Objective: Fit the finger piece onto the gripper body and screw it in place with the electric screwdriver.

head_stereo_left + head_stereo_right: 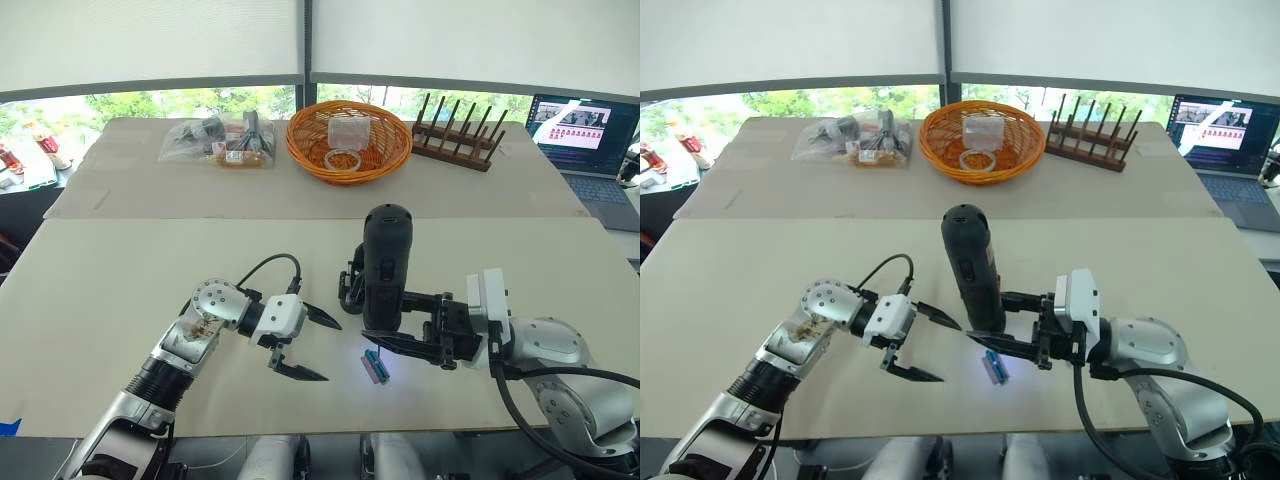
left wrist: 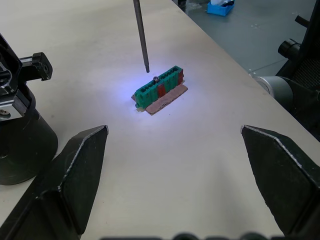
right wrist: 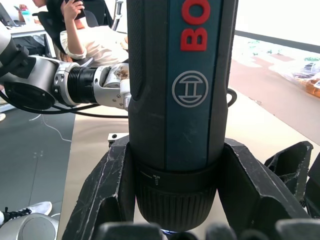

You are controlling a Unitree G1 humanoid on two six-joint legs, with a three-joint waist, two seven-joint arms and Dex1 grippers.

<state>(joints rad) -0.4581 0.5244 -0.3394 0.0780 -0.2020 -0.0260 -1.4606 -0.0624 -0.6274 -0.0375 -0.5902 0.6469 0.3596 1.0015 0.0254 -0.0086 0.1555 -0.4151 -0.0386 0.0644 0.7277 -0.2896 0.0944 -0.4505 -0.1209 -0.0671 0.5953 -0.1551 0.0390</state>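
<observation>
The right gripper [image 1: 398,325] is clamped around the lower barrel of the electric screwdriver [image 1: 386,265], a thick black pen-shaped tool with red lettering. It holds the tool upright, thin metal bit [image 2: 141,35] pointing down. The tool's own lamp throws a bluish patch of light on the beige table [image 1: 120,280]. In that patch lies a small green-and-brown rectangular block [image 2: 160,91], and the bit tip hangs just above a small dark screw head on the block's top. The upright hold probably serves to pick a screw off the block before any fastening begins.

The right forearm reaches in from the near right, wrist level, fingers pointing left across the table. The left gripper [image 1: 300,345] hovers to the left of the block, empty, its two black fingers spread wide and aimed toward the block; its elbow is bent.

The gripper body [image 1: 350,290], a small black mechanism with a round base, stands on the table just behind the screwdriver, partly hidden by it. The finger piece cannot be made out, so fitting looks not yet done.
</observation>
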